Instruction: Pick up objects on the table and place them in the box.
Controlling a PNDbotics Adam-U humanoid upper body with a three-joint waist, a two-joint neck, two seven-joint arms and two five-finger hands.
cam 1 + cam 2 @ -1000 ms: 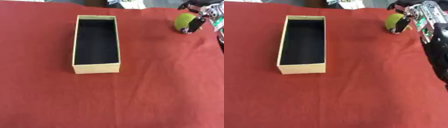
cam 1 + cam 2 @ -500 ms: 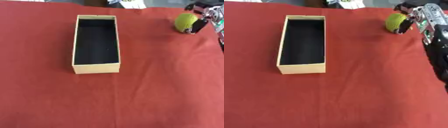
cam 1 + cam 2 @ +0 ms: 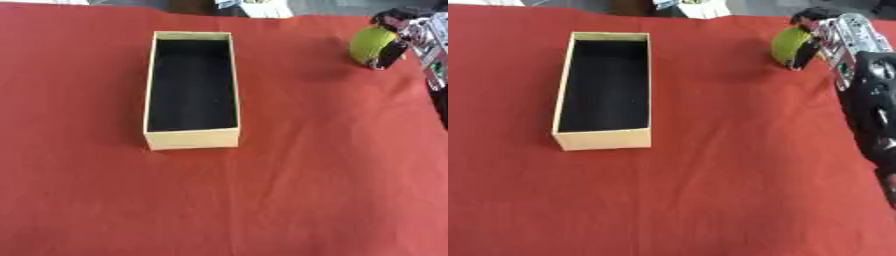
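Observation:
A yellow-green round object [image 3: 371,43] sits at the far right of the red table, and my right hand [image 3: 826,34] has its fingers curled round it. The black thumb [image 3: 804,54] lies across the object's front. A dark shadow falls on the cloth to its left. The cream cardboard box [image 3: 192,141], long and open-topped with a black inside, stands left of centre with nothing visible in it. My right forearm [image 3: 871,110] runs down the right edge. My left hand shows in neither view.
The red cloth [image 3: 262,200] covers the whole table. Past the far edge there are white and dark things [image 3: 262,6] on the floor. The box lies about a box-length left of the hand.
The hand and the yellow-green object are still at about the same place in the picture. The box stays where it was.

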